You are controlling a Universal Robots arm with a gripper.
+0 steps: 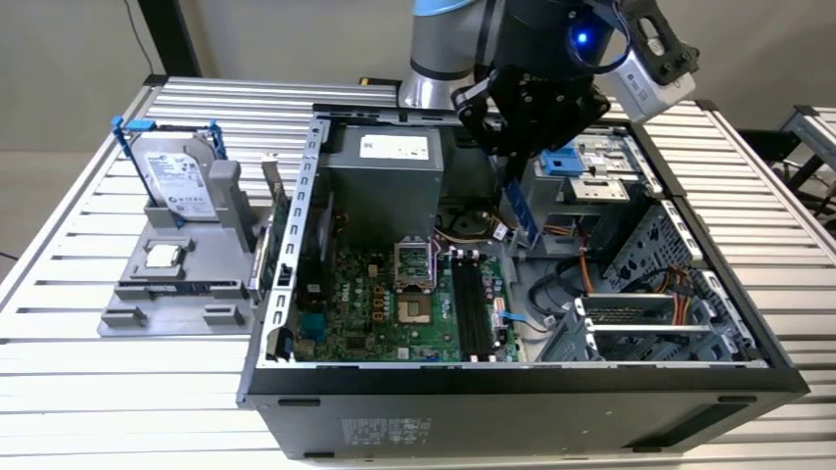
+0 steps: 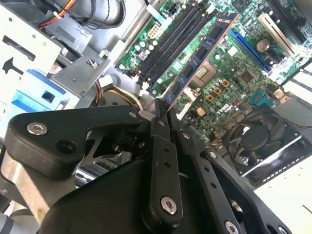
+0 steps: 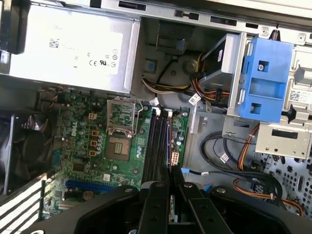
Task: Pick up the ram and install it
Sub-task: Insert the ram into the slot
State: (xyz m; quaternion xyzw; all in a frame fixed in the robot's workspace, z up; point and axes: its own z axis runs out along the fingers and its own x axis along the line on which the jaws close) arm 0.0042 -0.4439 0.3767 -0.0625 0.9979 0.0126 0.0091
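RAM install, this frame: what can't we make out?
1) Ram: held end, second wrist view, covered by the shut gripper.
2) Memory slots: near ends, first wrist view, behind the gripper; which slot the ram lines up with cannot be told.
3) Slot end clips, open or shut: exterior view, too small.

printed label [image 3: 80, 48] on power supply [image 3: 24, 61]

Blue ram [image 2: 200, 61]; green motherboard [image 3: 119, 168]; black end effector [image 2: 164, 109].
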